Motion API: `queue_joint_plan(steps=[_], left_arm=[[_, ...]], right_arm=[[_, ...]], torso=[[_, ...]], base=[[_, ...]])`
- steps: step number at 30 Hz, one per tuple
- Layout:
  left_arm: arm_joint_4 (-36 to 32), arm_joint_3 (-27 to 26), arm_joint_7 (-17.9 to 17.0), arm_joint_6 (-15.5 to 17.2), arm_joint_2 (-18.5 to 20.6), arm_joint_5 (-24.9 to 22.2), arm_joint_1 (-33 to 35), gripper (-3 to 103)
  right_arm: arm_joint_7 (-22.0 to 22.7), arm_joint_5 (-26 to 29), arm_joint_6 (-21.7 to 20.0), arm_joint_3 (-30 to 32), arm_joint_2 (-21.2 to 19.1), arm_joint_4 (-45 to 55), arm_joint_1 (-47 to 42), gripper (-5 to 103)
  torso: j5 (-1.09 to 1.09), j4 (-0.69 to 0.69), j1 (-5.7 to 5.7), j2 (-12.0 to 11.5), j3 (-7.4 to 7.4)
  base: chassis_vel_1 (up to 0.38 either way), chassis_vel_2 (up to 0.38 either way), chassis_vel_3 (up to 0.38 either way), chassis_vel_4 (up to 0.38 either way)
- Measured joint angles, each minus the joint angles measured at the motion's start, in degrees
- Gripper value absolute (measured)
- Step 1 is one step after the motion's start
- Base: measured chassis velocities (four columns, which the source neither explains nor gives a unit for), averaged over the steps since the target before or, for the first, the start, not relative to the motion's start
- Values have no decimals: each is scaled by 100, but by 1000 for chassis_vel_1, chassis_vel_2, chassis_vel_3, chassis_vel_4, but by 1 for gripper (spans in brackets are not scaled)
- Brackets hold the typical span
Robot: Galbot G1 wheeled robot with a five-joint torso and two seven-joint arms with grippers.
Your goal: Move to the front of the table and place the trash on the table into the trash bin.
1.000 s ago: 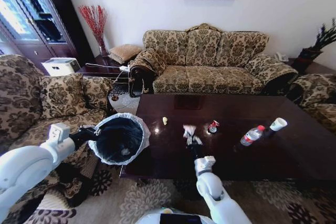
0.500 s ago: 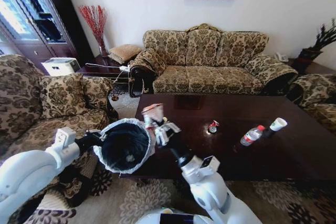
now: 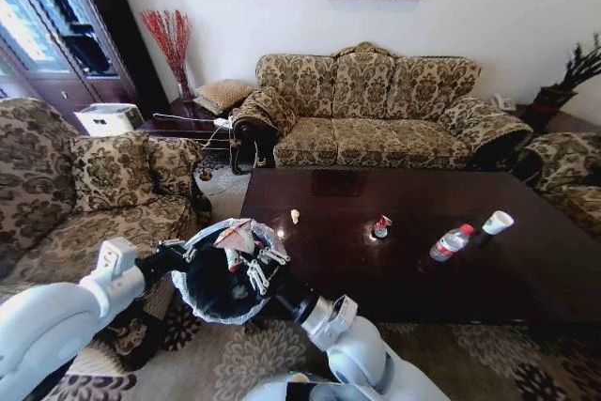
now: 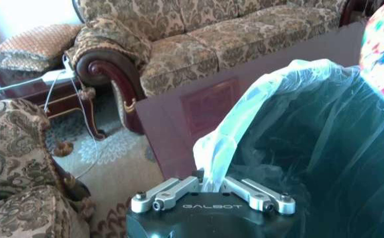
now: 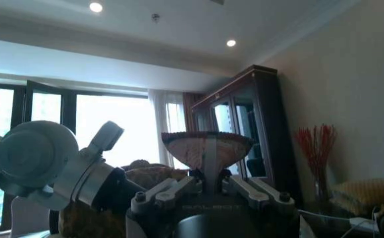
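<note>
- The trash bin (image 3: 221, 274), round and black with a thin, ruffled, translucent white liner, is held off the near left corner of the bench (image 3: 526, 279) by the left gripper (image 3: 174, 253), whose jaws are closed on the liner's rim, as seen in the left wrist view.
- A crumpled snack wrapper (image 3: 235, 235), creased and fan-shaped with a brownish face, is pinched narrowly in the jaws of the right gripper (image 3: 246, 255), which is poised over the bin's mouth.
- Left on the glossy, dark reddish wood are a small yellowish scrap (image 3: 295, 216), a crushed red-and-white wrapper (image 3: 380, 226), a clear red-capped bottle (image 3: 451, 242) standing upright, and a white paper cup (image 3: 498, 223).
- A light, springy wrapper may be judged likely to cling to the jaws or flutter past the rim if released off-centre.
- The flimsy liner could tear or slip, since the bin appears to be carried by it.
</note>
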Motion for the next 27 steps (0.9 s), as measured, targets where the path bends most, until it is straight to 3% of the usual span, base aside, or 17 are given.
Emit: queue_joint_plan(steps=[11,12,14,15,16,17,19,20,22,23,25,26,27], left_arm=[[-44,-21,-1,12,-213,-10,69,0],[-45,-25,-1,12,-234,-10,76,0],[-45,-29,-1,12,-251,-9,87,0],[-44,-34,-1,12,-265,-8,104,0],[-44,-34,-1,12,-265,-8,104,0],[-45,-38,0,13,-269,-7,110,0],[-45,-40,0,13,-269,-7,113,0],[-45,-42,1,13,-269,-7,115,0],[-45,-43,1,14,-269,-6,120,0],[-44,-44,2,15,-269,-5,122,0],[-44,-44,4,16,-269,-4,122,0],[-44,-44,7,18,-269,-4,122,0],[-45,-44,9,23,-270,-3,121,0]], right_arm=[[-44,-56,34,52,-71,52,-40,17],[-49,-67,46,53,-70,53,-47,26],[-56,-76,53,54,-63,53,-56,26],[-66,-84,59,54,-57,53,-64,37],[-66,-84,59,54,-57,53,-64,37],[-70,-93,61,54,-52,53,-71,47],[-72,-100,62,54,-47,53,-76,47],[-73,-103,62,55,-44,53,-80,58],[-76,-108,63,55,-41,55,-89,58],[-86,-112,67,59,-37,57,-95,70],[-94,-113,75,61,-30,59,-106,70],[-100,-113,83,64,-26,61,-112,80],[-116,-111,113,66,-23,64,-114,80]], torso=[[0,1,0,0,0],[0,0,0,0,0],[0,0,0,0,0],[0,1,0,0,0],[0,1,0,0,0],[0,0,0,0,0],[0,0,0,0,0],[0,0,0,0,0],[0,0,0,0,0],[0,0,0,0,0],[0,0,0,0,0],[0,0,0,0,0],[0,0,0,0,0]], base=[[0,0,0,0],[0,0,0,0],[0,0,0,0],[0,0,0,0],[0,0,0,0],[0,0,0,0],[0,0,0,0],[0,0,0,0],[0,0,0,0],[0,0,0,0],[0,0,0,0],[0,0,0,0],[0,0,0,0]])
